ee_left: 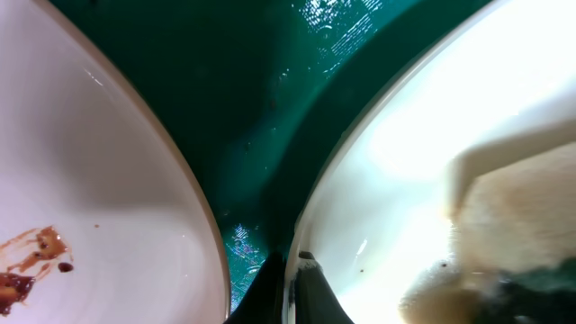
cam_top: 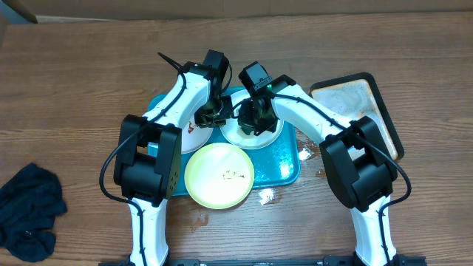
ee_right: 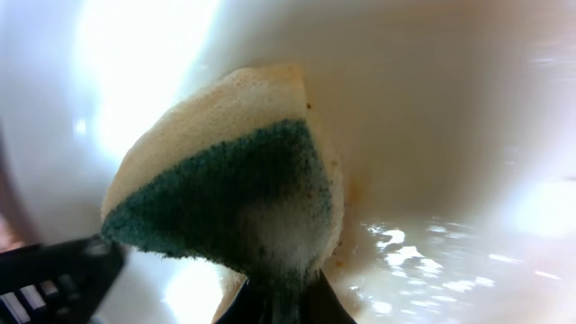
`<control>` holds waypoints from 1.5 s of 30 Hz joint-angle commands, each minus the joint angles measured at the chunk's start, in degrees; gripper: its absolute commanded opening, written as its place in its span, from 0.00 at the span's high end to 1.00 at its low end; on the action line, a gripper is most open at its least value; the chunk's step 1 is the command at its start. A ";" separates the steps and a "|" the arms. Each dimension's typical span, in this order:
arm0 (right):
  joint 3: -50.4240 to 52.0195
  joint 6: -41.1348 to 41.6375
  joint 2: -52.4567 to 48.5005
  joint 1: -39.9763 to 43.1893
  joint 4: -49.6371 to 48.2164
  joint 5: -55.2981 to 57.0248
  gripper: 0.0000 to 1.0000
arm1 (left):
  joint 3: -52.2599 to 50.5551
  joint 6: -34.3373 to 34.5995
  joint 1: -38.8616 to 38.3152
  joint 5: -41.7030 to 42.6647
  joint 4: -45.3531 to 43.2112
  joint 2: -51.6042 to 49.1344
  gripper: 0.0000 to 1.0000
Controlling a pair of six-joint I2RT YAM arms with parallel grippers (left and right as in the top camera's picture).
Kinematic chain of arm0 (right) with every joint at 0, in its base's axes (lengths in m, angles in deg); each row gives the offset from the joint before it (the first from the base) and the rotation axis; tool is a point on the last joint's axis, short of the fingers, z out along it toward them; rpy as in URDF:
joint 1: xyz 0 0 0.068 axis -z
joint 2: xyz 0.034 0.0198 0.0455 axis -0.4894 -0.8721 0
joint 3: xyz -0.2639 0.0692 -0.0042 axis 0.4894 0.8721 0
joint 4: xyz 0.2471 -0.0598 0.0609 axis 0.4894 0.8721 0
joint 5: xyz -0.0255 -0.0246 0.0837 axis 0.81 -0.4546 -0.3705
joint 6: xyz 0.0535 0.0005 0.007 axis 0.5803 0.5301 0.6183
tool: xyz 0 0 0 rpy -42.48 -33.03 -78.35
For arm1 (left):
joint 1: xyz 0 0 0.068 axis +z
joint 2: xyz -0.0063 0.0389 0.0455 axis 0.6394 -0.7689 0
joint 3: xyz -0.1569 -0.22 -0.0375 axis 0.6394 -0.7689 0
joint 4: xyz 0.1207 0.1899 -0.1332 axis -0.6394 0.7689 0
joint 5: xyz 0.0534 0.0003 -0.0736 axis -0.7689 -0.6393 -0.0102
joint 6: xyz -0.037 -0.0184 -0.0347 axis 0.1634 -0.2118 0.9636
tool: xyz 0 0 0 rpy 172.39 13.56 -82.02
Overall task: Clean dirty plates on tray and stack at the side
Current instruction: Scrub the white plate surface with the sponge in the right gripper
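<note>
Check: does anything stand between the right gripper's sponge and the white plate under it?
Nothing visible does: the right gripper presses the sponge directly onto the white plate, with only foam at the contact.

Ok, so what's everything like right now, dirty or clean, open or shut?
left white plate: dirty, red-brown smear
middle white plate: wet, sponge pressed on it
yellow-green plate: small brown specks
tray: wet, holding all three plates
sponge: foamy, pinched by right gripper
right gripper: shut on sponge
left gripper: shut on middle white plate's rim
cloth: crumpled in a heap
</note>
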 commanded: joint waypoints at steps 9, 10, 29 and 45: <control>0.61 -3.37 -1.55 6.10 7.37 19.12 0.96 | -0.20 0.96 0.74 -5.57 1.11 -0.79 0.96; 0.61 -3.39 -1.55 6.51 7.43 19.89 0.96 | -0.20 0.72 0.74 -5.57 1.18 -0.79 0.96; -7.65 -4.04 -1.53 6.56 -1.88 8.96 0.96 | -0.20 -0.76 0.70 -5.31 1.86 -0.79 0.96; -8.92 -12.81 -1.53 6.27 7.28 0.74 0.96 | -0.20 -1.33 0.70 -4.92 0.83 -0.79 0.96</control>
